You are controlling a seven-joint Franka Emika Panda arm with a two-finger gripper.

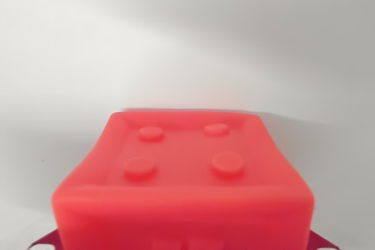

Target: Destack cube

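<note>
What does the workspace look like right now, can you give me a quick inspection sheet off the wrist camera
Surface: pale grey-white surface, bare in the part shown.
Job's things: red cube with four round studs on top, very close to the camera and filling the lower half of the view; the tips of the claw's fingers show beneath it at both bottom corners.
Clutter: nothing seen.
Claw: finger tips in view.
Cables: nothing seen.
Surroundings: only soft shadow behind the cube; nothing else seen.

cube point(183, 174) low and centred in wrist view, four studs on top
</note>
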